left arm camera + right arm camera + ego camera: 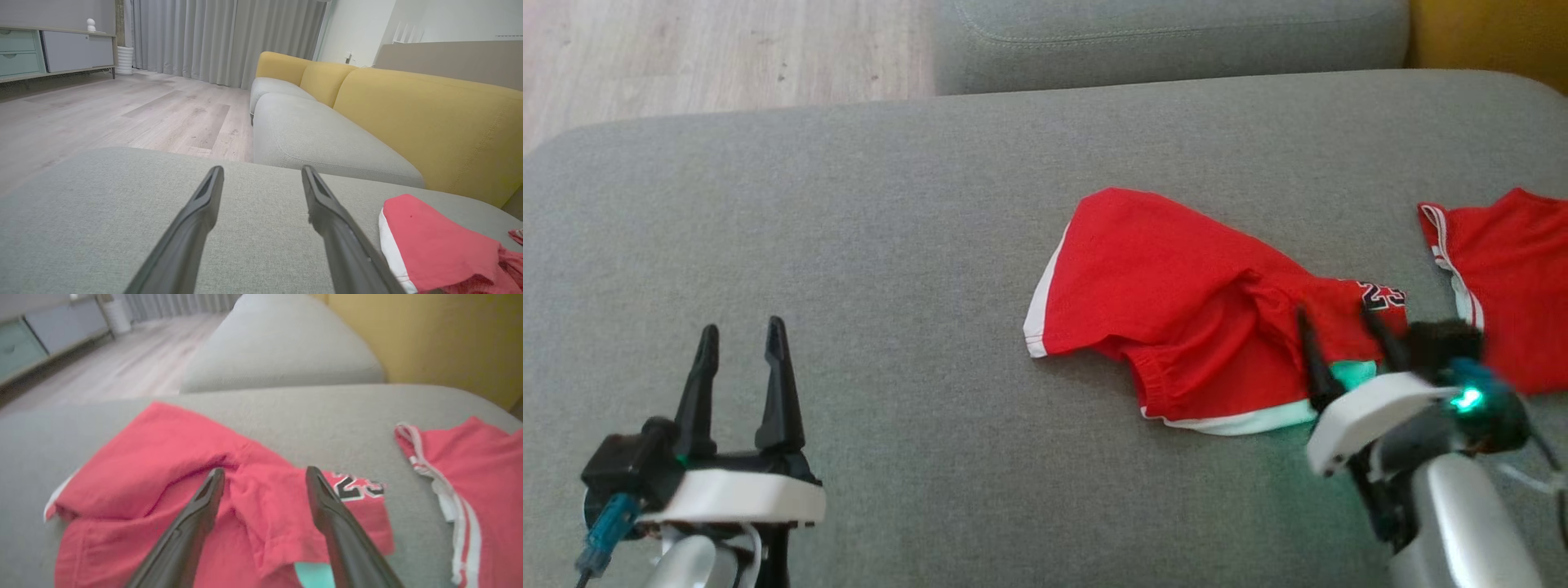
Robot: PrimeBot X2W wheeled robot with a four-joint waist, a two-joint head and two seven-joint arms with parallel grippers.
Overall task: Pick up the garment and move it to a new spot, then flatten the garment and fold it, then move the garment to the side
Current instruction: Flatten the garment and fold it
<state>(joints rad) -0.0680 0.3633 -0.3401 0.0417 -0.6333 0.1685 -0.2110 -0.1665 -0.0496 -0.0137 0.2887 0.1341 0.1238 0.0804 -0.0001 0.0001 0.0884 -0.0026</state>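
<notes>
Over the crumpled red shorts [1176,310] on the grey cushion [849,229], the right gripper [1335,313] holds its fingers apart; the left gripper [743,327], likewise spread, sits well aside.

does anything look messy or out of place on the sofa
The red garment lies rumpled on the grey cushion: bunched into a ridge in the middle, one part folded over, not flat. A second red piece lies apart to its right. Nothing looks spilled or torn.
</notes>
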